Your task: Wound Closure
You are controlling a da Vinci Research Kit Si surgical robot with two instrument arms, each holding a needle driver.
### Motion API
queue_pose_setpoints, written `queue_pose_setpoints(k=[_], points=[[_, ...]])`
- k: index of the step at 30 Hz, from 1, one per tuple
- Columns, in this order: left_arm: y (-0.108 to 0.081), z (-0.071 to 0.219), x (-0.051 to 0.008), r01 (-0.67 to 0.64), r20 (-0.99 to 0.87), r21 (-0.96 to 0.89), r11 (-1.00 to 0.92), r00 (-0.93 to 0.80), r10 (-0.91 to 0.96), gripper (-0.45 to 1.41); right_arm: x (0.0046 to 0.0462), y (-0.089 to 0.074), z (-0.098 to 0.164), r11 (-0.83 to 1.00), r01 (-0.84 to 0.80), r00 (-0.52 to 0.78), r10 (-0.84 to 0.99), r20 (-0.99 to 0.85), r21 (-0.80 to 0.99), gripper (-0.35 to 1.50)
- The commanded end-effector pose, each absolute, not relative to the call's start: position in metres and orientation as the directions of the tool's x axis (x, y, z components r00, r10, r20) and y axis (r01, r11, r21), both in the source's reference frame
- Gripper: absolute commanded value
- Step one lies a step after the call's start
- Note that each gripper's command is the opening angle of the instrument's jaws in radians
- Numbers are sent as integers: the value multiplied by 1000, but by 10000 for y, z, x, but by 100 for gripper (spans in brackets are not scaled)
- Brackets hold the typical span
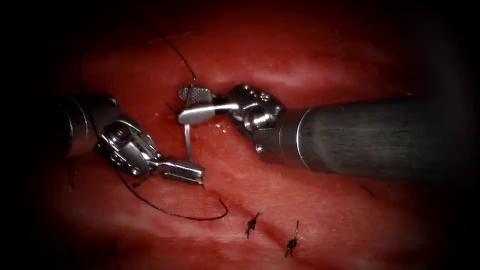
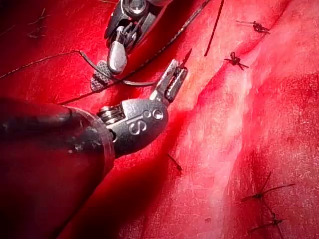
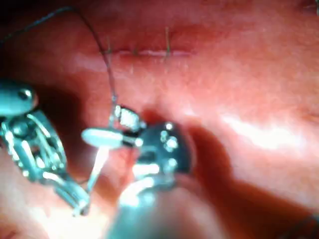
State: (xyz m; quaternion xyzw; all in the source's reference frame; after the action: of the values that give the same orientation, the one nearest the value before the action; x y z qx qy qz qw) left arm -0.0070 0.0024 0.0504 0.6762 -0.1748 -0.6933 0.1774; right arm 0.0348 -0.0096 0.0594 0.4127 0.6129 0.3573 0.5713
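Note:
The curved needle (image 1: 188, 137) hangs above the tissue (image 1: 310, 65), not in it, just past the upper left end of the cut (image 1: 227, 205). My left tool (image 1: 200, 176) is shut on the needle near its point, which pokes out beyond the jaws (image 2: 188, 54). My right tool (image 1: 181, 105) comes in from the right and stands open, its jaws on either side of the needle near the thread end. Dark thread (image 1: 175, 50) runs up and left from that end. The same grip shows in the left wrist view (image 2: 179, 69) and around the needle (image 3: 99, 164) in the right wrist view.
Two tied knots (image 1: 252, 225) (image 1: 291, 243) with short cut ends sit on the cut at the lower right. A slack loop of thread (image 1: 170, 214) lies on the tissue below the left tool. The right tool's thick shaft (image 1: 375, 135) covers the tissue on the right.

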Motion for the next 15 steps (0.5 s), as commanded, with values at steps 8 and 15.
queue_pose_setpoints(k=[8, 15], points=[[25, 508, -77, 9, -874, 485, -874, -19, -485, -45, 355, -105, 595, 365, 104, 0, 930, -367, 925, 74], [24, 504, -80, 9, -872, 490, -872, -13, -490, -45, 357, -105, 593, 364, 106, 0, 930, -366, 925, 69]])
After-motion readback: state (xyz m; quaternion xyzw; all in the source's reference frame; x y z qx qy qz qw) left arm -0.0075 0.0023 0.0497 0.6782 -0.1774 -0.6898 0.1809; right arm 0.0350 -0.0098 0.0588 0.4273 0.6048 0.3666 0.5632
